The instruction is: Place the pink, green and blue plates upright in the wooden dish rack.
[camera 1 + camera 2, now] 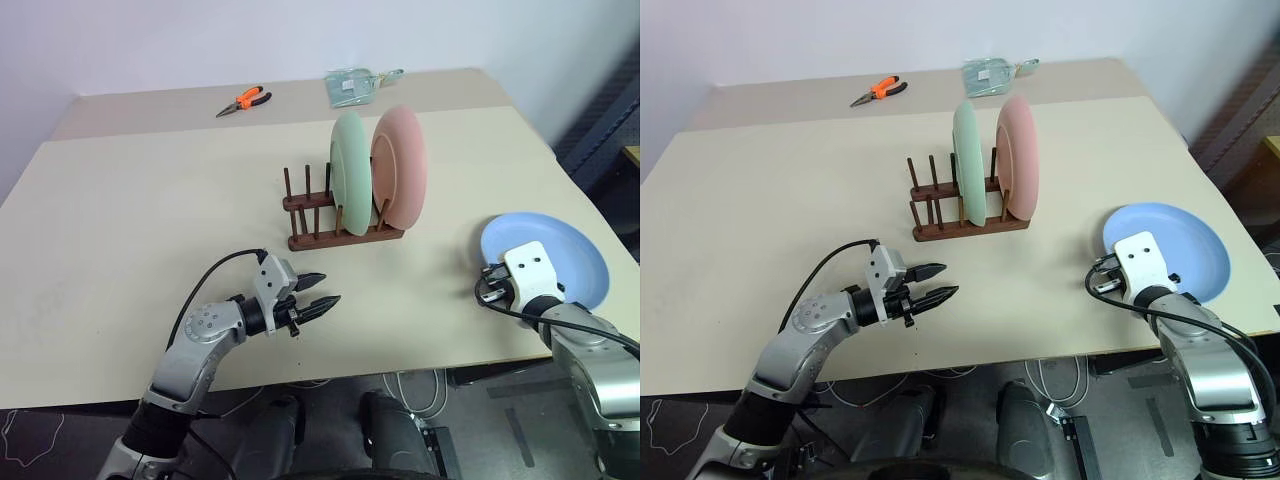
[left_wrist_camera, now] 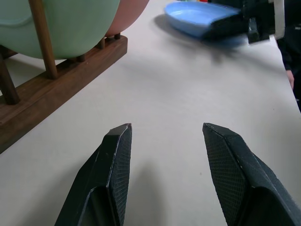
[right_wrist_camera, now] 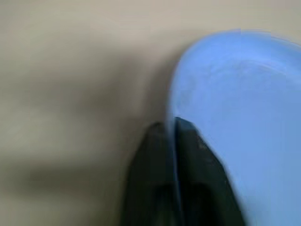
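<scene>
The wooden dish rack (image 1: 340, 218) stood near the middle of the counter (image 1: 150, 220). Two plates stood upright in it, side by side at its right end: the green plate (image 1: 349, 170) and, just to its right, the pink plate (image 1: 400, 165). The pegs at the rack's left end held nothing.

The blue plate (image 1: 1175, 248) lay on the counter near the right front edge, well apart from the rack. The right hand (image 3: 173, 129) was at the plate's near left rim, its two black fingers pressed together with the thin edge of the plate between them. That close view was blurred, so the grip looked firm but could be slight. From the head views the plate seemed to sit flat or nearly flat on the counter.

The left hand (image 1: 318, 292) hung over the counter in front of the rack, pointing toward the right. Its fingers (image 2: 115, 165) stood partly apart and held nothing.

At the far edge of the counter lay orange-handled pliers (image 1: 244, 100) and a translucent teal dustpan (image 1: 352, 86).
</scene>
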`<state>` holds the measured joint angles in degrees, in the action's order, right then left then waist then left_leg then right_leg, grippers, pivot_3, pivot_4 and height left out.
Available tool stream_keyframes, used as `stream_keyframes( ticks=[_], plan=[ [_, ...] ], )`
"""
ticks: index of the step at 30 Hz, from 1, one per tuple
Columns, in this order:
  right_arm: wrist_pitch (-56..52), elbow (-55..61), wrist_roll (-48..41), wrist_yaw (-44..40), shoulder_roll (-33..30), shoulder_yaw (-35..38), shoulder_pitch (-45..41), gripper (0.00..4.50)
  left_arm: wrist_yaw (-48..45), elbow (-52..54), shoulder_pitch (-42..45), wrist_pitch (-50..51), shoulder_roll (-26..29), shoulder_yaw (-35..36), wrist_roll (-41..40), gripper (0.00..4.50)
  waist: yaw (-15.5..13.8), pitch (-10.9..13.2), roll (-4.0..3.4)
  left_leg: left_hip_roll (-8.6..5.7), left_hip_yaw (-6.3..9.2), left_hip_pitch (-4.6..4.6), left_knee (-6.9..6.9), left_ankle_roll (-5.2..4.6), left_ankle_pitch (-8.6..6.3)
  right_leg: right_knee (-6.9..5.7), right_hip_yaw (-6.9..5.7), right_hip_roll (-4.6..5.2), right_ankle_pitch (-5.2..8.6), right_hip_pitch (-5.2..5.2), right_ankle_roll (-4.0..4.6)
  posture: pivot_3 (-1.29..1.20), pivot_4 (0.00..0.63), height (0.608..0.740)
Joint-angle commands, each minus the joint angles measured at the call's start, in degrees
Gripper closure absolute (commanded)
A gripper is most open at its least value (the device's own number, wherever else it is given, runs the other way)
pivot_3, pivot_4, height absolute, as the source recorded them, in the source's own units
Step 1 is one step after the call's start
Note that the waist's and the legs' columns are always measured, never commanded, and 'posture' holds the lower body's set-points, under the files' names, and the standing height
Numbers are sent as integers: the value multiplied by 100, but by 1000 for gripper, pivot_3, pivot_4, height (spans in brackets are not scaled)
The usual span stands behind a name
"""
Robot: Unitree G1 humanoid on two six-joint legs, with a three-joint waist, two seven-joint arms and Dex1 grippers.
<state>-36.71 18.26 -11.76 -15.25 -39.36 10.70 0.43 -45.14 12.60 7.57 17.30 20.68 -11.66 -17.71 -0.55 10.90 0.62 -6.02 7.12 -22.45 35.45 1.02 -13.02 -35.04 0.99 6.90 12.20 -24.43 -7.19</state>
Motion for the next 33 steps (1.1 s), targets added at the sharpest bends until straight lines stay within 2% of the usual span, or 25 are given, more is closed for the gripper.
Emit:
stream_keyframes(
  ticks=[1,3,7,11,14,17,20,21,23,25,28,33],
  plan=[
    [269,174,276,104,-4,170,-160,4453,-11,120,29,-124,23,33,2,2056,-14,0,0,0,1,0,0,0,0,0,-1,0,0,0,0,0,150,739],
    [834,435,558,82,-214,148,-574,4453,61,42,44,-197,8,61,68,2056,-1,2,-4,-1,0,-1,0,0,0,0,0,0,0,0,0,0,150,739],
    [1322,828,512,-335,-492,69,-1801,4453,181,-167,95,-352,-19,151,166,2056,79,9,-14,3,-16,3,1,-1,0,-2,8,-1,-5,-3,-6,0,150,739],
    [1412,649,-60,-1166,-566,-228,-3406,4453,214,-382,91,-468,53,273,199,2056,116,11,-1,6,-2,1,-2,-1,0,1,-2,-7,-4,-1,-8,0,150,739],
    [1159,456,-822,-1688,-102,-496,-4533,4453,219,-528,54,-574,115,382,244,2056,127,11,4,5,6,-1,-6,-1,0,7,-3,-7,-20,0,2,0,150,739],
    [534,391,-2197,-1576,968,-376,-5308,4453,247,-652,12,-675,161,445,298,2056,121,12,6,4,14,-1,-7,-1,0,6,-3,-6,-22,-1,6,0,150,739],
    [87,461,-3418,-1217,2062,-323,-5602,4453,282,-665,-61,-728,140,457,309,2056,122,12,5,3,22,-2,-10,-1,0,1,-2,-7,-27,-7,2,0,150,739],
    [82,284,-3786,-1422,2196,-128,-5388,4453,455,-1083,145,-867,-149,231,518,2056,112,11,5,3,25,-2,-10,-1,0,1,-3,-7,-28,-7,1,0,150,739],
    [-123,196,-4826,-607,2978,13,-5545,4453,429,-828,-16,-796,-87,293,440,2056,62,8,3,-7,40,-2,-11,0,0,2,-10,-4,-29,-2,-1,0,150,739],
    [-164,94,-5181,138,3461,116,-5742,4453,368,-618,-135,-743,-3,385,366,2056,110,7,2,-7,39,-2,-11,1,0,-1,-5,-4,-30,-6,-1,0,150,739],
    [-164,-164,-5979,950,3856,383,-5688,4453,412,-533,-193,-670,-71,369,317,2056,117,6,0,-8,39,-3,-16,4,1,-9,-3,-5,-30,-15,0,0,150,739],
    [-177,-187,-6939,1836,4240,390,-5535,4453,412,-497,-214,-594,-51,372,309,2056,146,6,-6,-7,40,-2,-23,4,2,-12,-3,-8,-30,-21,0,0,150,739]
  ],
)
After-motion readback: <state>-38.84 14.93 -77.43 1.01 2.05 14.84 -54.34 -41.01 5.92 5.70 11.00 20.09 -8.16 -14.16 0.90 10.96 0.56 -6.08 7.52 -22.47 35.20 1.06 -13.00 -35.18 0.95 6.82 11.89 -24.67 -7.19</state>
